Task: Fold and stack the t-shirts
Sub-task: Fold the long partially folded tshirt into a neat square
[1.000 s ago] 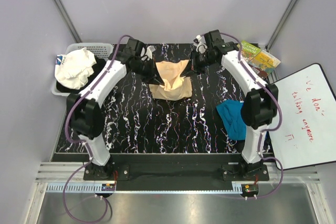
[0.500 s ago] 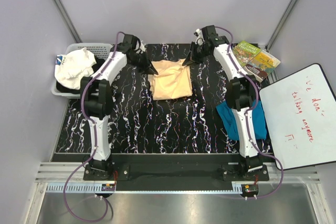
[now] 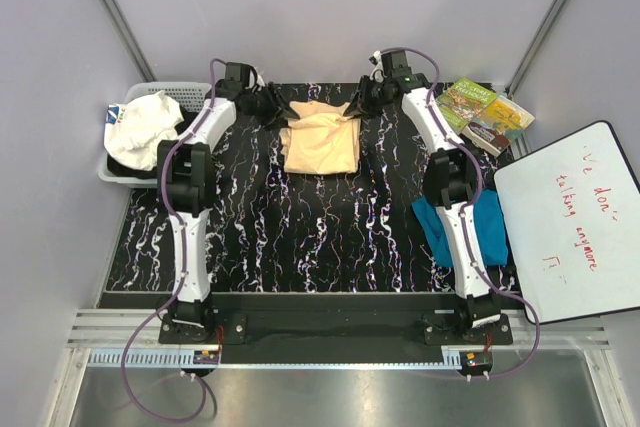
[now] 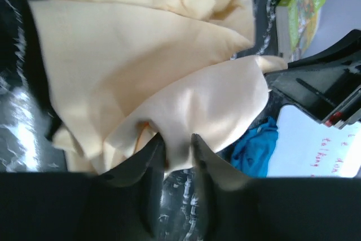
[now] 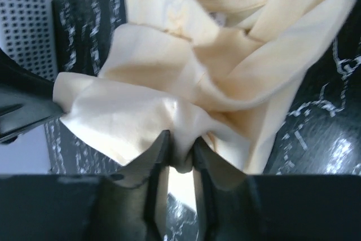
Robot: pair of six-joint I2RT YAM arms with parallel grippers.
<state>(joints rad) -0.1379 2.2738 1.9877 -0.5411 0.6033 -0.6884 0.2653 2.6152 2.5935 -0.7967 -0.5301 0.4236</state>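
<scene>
A: Location of the peach t-shirt [image 3: 322, 142]?
B: Spread as a rough rectangle on the black mat [image 3: 300, 237], to the right of the white basket [image 3: 190, 92]; near it, not touching. Edge farthest from the arm bases rumpled, the rest flatter.

A: And the teal t-shirt [image 3: 492, 232]?
B: Folded and fairly flat, well apart from the basket, diagonally across the mat from it. Partly hidden behind the right arm.

A: Left gripper [image 4: 176, 139]?
B: Between the basket and the peach t-shirt, at the shirt's rumpled corner on the basket side. Jaws a little apart, a fold of cloth lying in the gap. Pinched or let go: impossible to tell.

A: Right gripper [image 5: 180, 136]?
B: At the matching corner on the side away from the basket. Same picture: narrow gap, cloth tucked into it. Jaws here opening to let go.

A: Likely hazards?
B: First, cloth snagging on a fingertip during withdrawal, lifting a corner and undoing the fold. Second, uneven release, one corner freed ahead of the other, skewing the rectangle toward or away from the basket. Third, the rumpled edge left as is, making a lumpy base for stacking the teal t-shirt.

A: Remedy?
B: Probably wider jaws before any lift, then a straight retreat.
</scene>
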